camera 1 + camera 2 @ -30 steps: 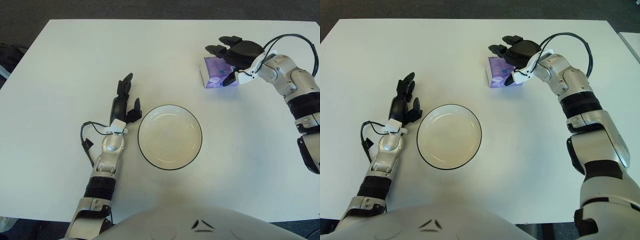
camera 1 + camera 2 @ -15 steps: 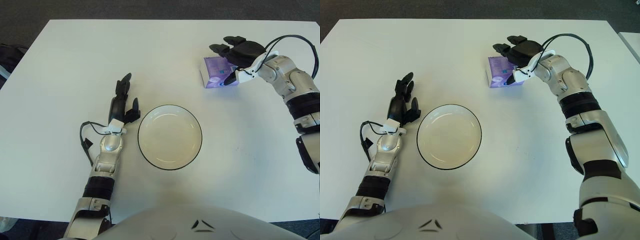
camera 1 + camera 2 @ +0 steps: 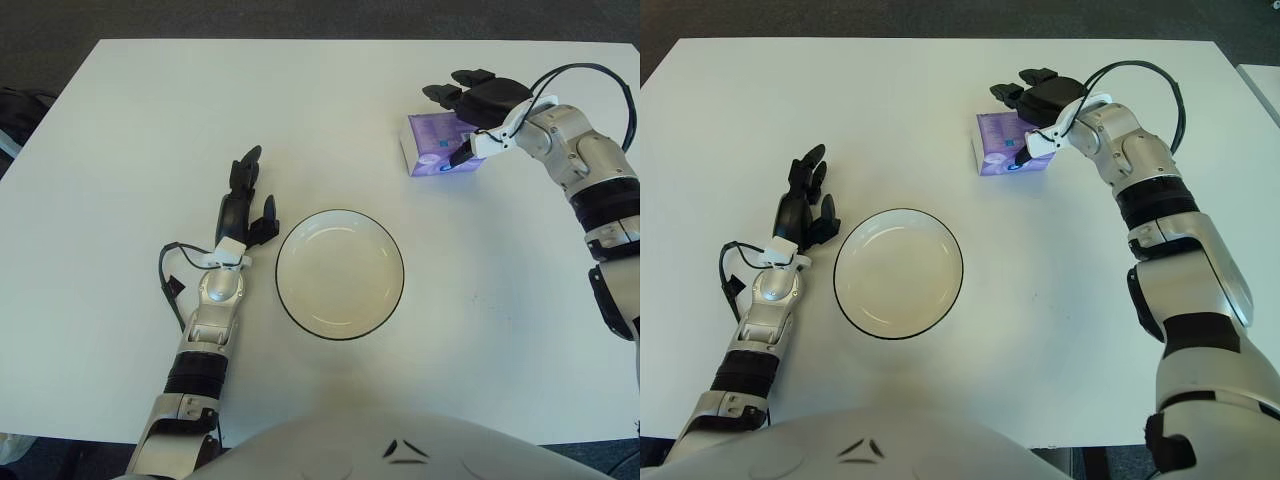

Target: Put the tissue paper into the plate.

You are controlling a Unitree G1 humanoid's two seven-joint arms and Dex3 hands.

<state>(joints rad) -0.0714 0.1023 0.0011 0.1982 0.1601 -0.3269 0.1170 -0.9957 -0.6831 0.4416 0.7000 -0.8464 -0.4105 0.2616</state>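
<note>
Right hand (image 3: 470,115) shifts slightly right over tissue pack (image 3: 432,148).
Fingers spread, no grasp yet; pack unmoved on tabletop (image 3: 150,120), plate (image 3: 340,273) empty; left hand (image 3: 243,208) idle, released.

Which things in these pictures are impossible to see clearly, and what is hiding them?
- Right hand on the tissue paper: whether the fingers grip it or only hover is unclear; the hand covers the pack's right part in both views.
- The print on the pack is too small to read.
- Left hand beside the plate: contact with the table cannot be judged.
</note>
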